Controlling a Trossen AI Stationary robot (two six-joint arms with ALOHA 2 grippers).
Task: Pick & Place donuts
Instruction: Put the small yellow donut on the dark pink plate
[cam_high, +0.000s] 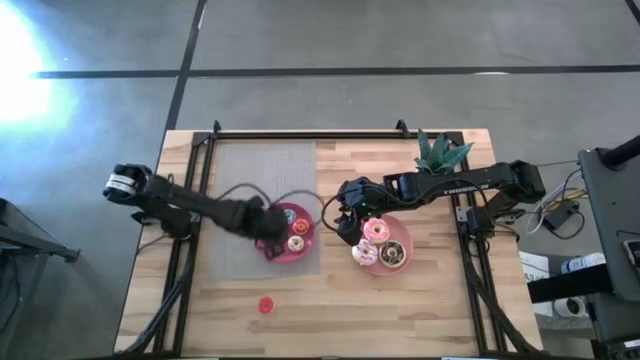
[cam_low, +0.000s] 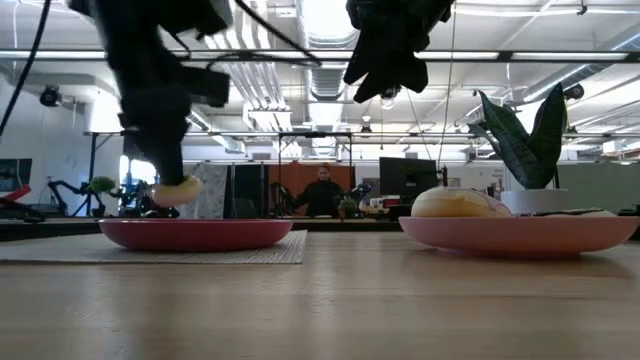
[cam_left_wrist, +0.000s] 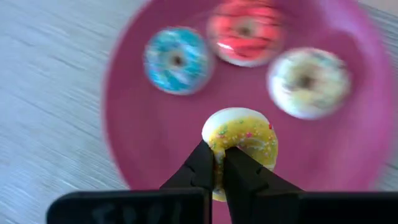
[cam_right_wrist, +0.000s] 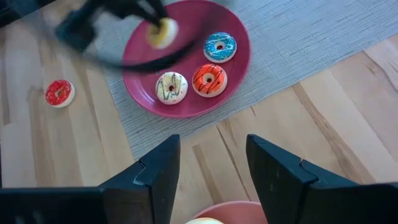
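My left gripper (cam_left_wrist: 219, 163) is shut on a small yellow sprinkled donut (cam_left_wrist: 244, 138) just above the dark pink plate (cam_high: 303, 252). That plate holds a blue donut (cam_left_wrist: 177, 59), a red one (cam_left_wrist: 245, 31) and a white one (cam_left_wrist: 308, 74). A small red donut (cam_high: 266, 305) lies on the wood near the front edge. My right gripper (cam_right_wrist: 208, 165) hangs open above the gap between this plate and the lighter pink plate (cam_high: 402, 262), which carries larger donuts (cam_high: 376, 232). My left gripper pinches the yellow donut's near rim (cam_left_wrist: 217, 146) between its two fingertips, coming steeply from above and from the table's left. In the low view the yellow donut (cam_low: 175, 190) hangs below the fingers, clear of the plate (cam_low: 195, 232).
A grey placemat (cam_high: 250, 180) lies under the dark pink plate. A potted plant (cam_high: 438, 152) stands at the far right of the table. Black frame rails (cam_high: 300, 133) run along the far edge and the sides. A person shows in the room behind.
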